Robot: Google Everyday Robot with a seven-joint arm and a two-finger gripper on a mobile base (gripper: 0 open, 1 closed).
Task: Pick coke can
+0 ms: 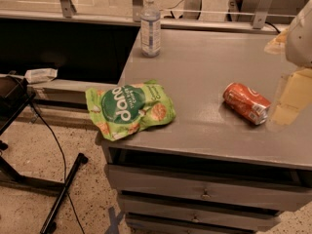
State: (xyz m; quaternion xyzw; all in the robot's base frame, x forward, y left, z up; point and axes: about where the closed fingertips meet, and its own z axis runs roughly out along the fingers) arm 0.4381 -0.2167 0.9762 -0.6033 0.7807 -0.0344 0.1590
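Observation:
The coke can is red-orange with white lettering and silver ends. It lies on its side on the grey table top, right of centre, with its silver end toward the front right. My gripper shows as a pale yellowish shape at the right edge of the view, just right of the can and apart from it. The white arm housing is above it at the upper right.
A green snack bag lies flat at the table's front left corner, overhanging the edge. A clear plastic bottle stands upright at the back left. Drawers sit below the table top. A black stand and cable are on the floor at left.

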